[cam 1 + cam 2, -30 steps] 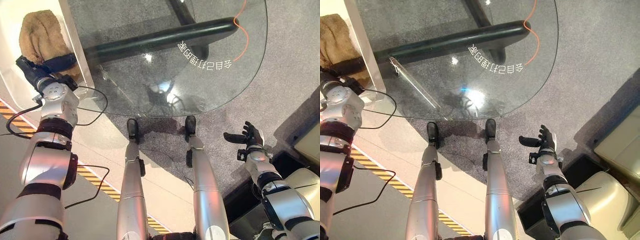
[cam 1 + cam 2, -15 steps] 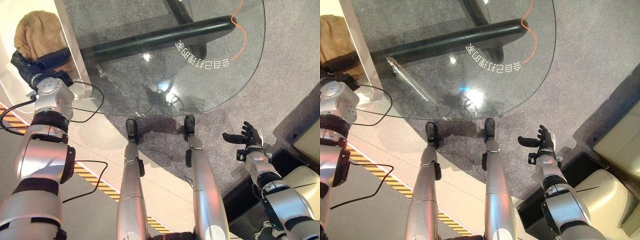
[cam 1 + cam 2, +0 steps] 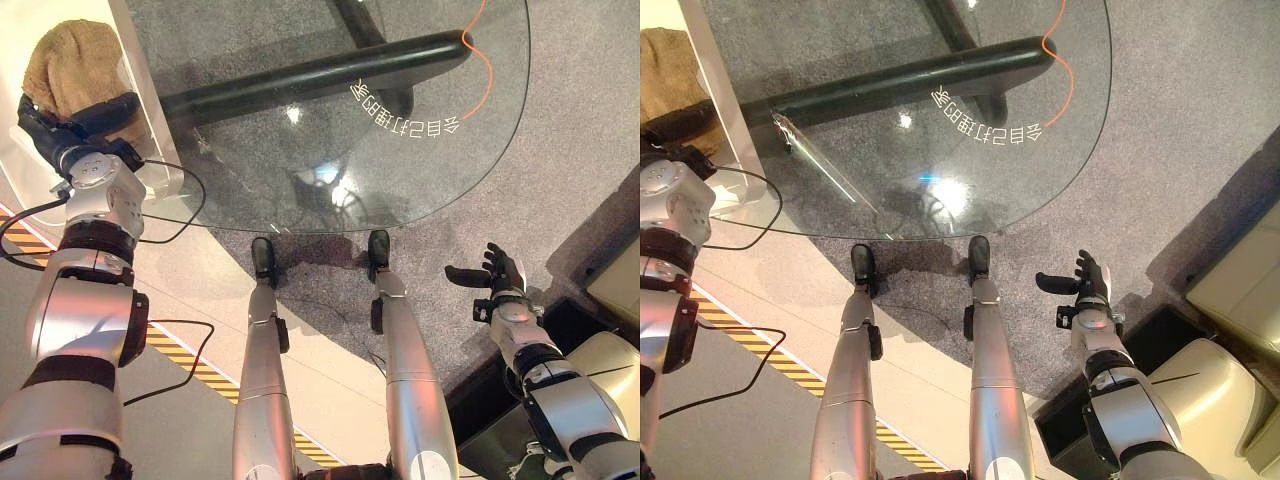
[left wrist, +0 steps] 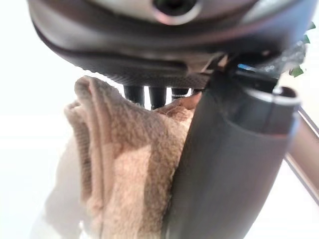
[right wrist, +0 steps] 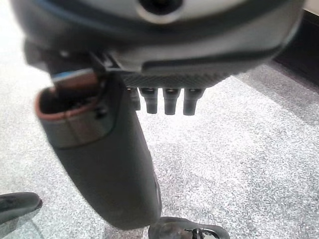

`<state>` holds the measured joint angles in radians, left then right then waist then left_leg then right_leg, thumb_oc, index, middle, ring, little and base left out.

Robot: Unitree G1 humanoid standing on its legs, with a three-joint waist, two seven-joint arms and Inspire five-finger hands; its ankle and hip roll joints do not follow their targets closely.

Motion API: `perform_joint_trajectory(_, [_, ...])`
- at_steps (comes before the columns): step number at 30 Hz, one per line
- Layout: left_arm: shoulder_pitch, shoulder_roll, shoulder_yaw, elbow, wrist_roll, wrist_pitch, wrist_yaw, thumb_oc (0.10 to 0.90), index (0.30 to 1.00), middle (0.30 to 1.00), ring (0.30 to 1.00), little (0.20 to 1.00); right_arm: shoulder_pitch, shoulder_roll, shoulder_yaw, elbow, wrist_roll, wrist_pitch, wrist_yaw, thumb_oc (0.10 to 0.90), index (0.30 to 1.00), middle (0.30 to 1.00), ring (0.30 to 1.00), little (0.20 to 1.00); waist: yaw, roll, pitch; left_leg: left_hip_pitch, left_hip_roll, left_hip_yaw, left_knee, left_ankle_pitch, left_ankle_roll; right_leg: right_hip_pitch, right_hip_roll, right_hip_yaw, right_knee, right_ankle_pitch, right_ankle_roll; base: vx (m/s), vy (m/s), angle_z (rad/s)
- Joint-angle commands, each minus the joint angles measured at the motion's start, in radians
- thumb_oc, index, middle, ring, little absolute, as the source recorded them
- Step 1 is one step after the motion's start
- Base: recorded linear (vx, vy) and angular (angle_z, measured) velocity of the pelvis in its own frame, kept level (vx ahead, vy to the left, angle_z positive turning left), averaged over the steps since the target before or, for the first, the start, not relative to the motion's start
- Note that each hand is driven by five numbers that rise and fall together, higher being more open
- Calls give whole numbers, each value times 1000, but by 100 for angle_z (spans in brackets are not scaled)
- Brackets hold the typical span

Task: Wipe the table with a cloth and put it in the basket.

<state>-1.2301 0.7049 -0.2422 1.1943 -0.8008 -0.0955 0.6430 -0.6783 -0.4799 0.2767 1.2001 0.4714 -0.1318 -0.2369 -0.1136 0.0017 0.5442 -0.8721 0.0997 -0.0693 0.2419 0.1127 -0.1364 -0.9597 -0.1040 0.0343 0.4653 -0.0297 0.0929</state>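
Head stereo pair looking steeply down, sharing the glass table [image 3: 400, 130], wrist cameras close along each hand

Tan, fuzzy cloth [image 3: 72, 72], bunched, in the white basket [image 3: 150, 120] on the glass table [image 3: 330, 110].

Tan terry cloth [image 4: 124, 169]: thick, fuzzy pile, matt, folded into soft ridges. Rounded clear glass tabletop [image 3: 420, 170]: smooth, glossy, with bright glints and white print on its surface. Black tubular table frame [image 3: 330, 75] beneath the glass: smooth, with a dull sheen. White translucent plastic basket wall [image 3: 140, 80]: smooth and glossy. Grey carpet floor [image 5: 239, 164]: speckled, rough, matt. Dark left hand [image 4: 234, 164]: smooth plastic shell, satin finish. Dark right hand [image 5: 107, 164]: the same smooth satin plastic.
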Motion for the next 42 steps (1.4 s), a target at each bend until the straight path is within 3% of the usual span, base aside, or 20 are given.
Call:
perform_joint_trajectory(1, [42,89,45,-2,36,-94,45,800,900,900,900,900,77,-40,4,14,25,-16,-35,800,900,900,900,900,1,8,-24,27,-96,52,49,-78,92,104,122,-48,-115,-25,-77,0,0,0])
perform_joint_trajectory(25, [178,107,127,-60,71,-131,51,800,900,900,900,900,154,-31,-42,28,19,21,-27,800,900,900,900,900,17,3,-41,223,-103,70,7,-82,89,300,109,-48,-158,-23,-67,0,0,0])
perform_joint_trajectory(30, [291,72,166,-143,69,-203,-63,800,900,900,900,900,215,-19,-61,22,-1,33,1,800,900,900,900,900,31,11,-76,280,-116,74,-16,-82,88,364,104,-48,-175,-27,-62,0,0,0])
perform_joint_trajectory(33, [435,41,215,-180,39,-193,-170,800,900,900,900,900,278,-15,-89,26,-36,38,38,800,900,900,900,900,51,21,-122,348,-126,71,-56,-76,90,430,85,-53,-211,-14,-51,54,-33,2])
perform_joint_trajectory(42, [742,-78,304,-176,69,-168,-385,800,900,900,900,900,405,15,-138,68,-129,65,120,800,900,900,900,900,82,19,-249,560,-132,76,-182,-79,99,634,43,-59,-318,8,-23,118,-7,4])
